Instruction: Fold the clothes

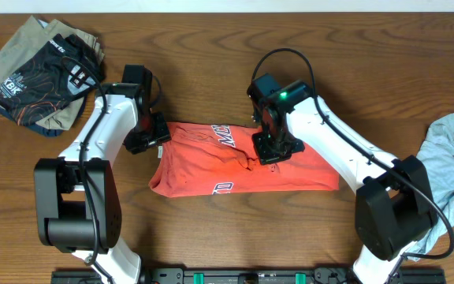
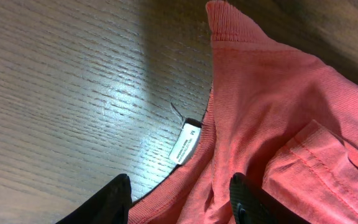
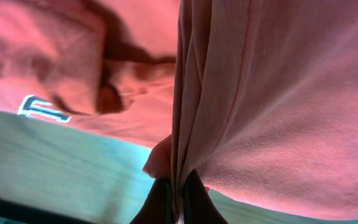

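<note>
The coral-red T-shirt (image 1: 203, 162) lies as a bunched strip across the middle of the table, with bits of grey-white lettering (image 1: 225, 139) showing. My left gripper (image 1: 150, 140) is at its left end. In the left wrist view this gripper (image 2: 182, 200) is open, its fingers (image 2: 114, 202) apart over the collar edge of the T-shirt (image 2: 278, 106), beside the white size label (image 2: 185, 143). My right gripper (image 1: 270, 150) is over the shirt's middle. In the right wrist view it (image 3: 178, 186) is shut on a gathered fold of the T-shirt (image 3: 278, 93). A pale blue-grey garment (image 1: 452, 158) lies crumpled at the right edge.
A pile of other clothes (image 1: 42, 71), khaki and dark printed pieces, sits at the far left corner. Bare wooden table (image 1: 211, 71) shows behind the shirt and in front of it. The arm bases stand at the near edge.
</note>
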